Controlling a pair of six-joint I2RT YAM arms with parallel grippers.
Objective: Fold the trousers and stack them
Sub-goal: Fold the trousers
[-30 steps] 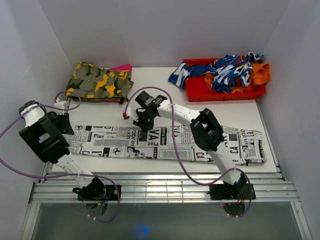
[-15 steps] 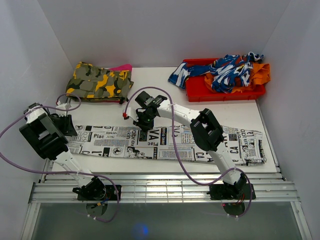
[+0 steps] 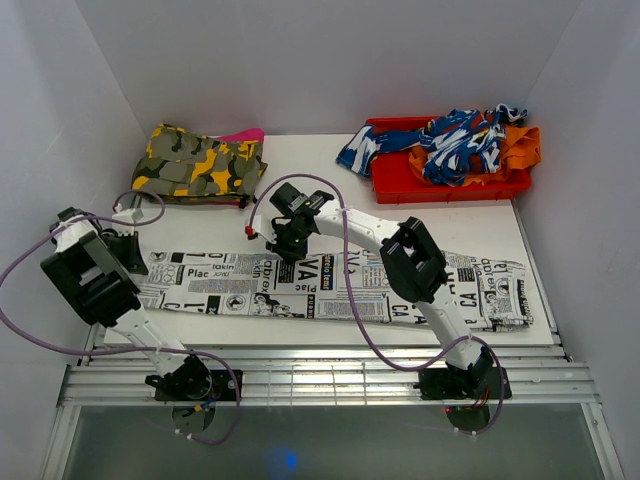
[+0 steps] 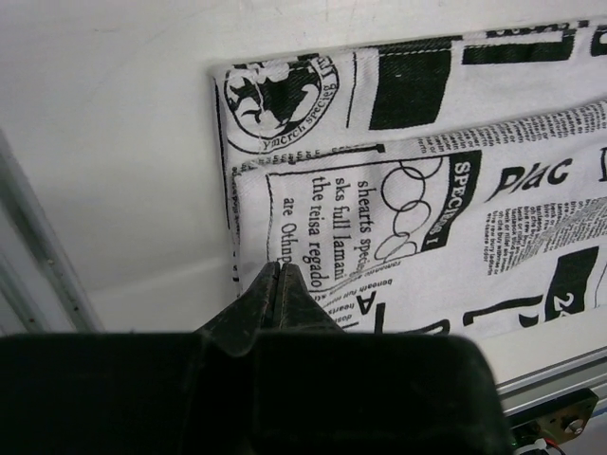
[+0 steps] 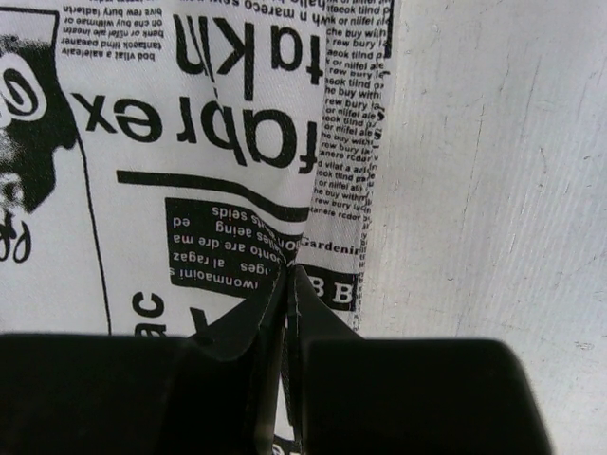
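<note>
The trousers (image 3: 350,290), white with black newspaper print, lie flat and stretched across the table from left to right. My left gripper (image 3: 127,252) is at their left end. In the left wrist view its jaws (image 4: 278,269) are pressed together on the hem edge of the upper layer of the trousers (image 4: 427,218). My right gripper (image 3: 288,246) is at the far edge of the trousers near the middle. Its jaws (image 5: 292,270) are shut on a small puckered fold of the trousers (image 5: 190,142) beside the side seam.
A folded yellow-green camouflage garment (image 3: 200,165) lies at the back left. A red bin (image 3: 450,182) at the back right holds a blue-and-white garment (image 3: 455,140) and orange cloth (image 3: 520,150). White walls enclose the table; a metal rail (image 3: 320,375) runs along its near edge.
My left gripper has closed onto the left hem of the trousers, and the left arm has shifted slightly. The right gripper has stayed shut in place.
</note>
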